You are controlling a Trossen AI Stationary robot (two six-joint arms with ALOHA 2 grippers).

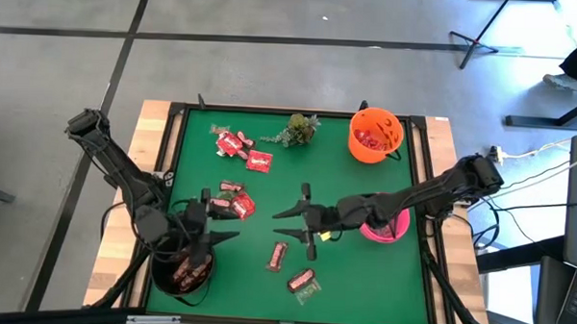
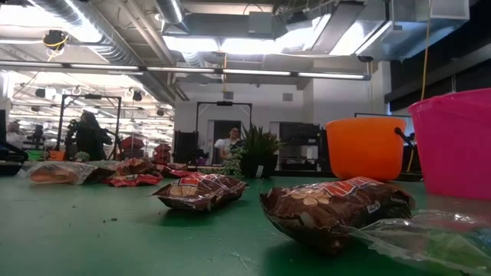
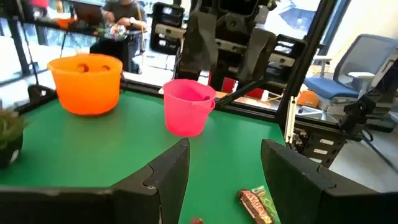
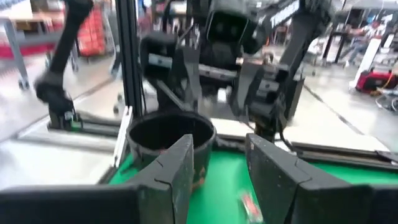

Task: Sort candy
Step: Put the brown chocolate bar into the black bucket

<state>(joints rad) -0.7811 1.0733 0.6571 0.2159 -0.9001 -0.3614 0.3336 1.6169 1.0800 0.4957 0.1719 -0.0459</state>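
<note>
Candy lies scattered on the green table (image 1: 361, 290): red packets (image 1: 258, 161) at the far left, brown bars (image 1: 277, 256) and a clear-wrapped piece (image 1: 308, 294) near the front. My left gripper (image 1: 224, 227) hovers open over the black bowl's (image 1: 184, 274) far rim, pointing toward the table's right. In its wrist view (image 3: 225, 149) nothing is between the fingers. My right gripper (image 1: 291, 218) stands open above the table's middle, pointing left toward the black bowl (image 4: 168, 134), with nothing between its fingers (image 4: 221, 146).
An orange bowl (image 1: 376, 134) with red candy stands at the far right and a pink bowl (image 1: 384, 226) sits under the right arm. A green plant sprig (image 1: 299, 129) lies at the far middle. The black bowl holds several candies.
</note>
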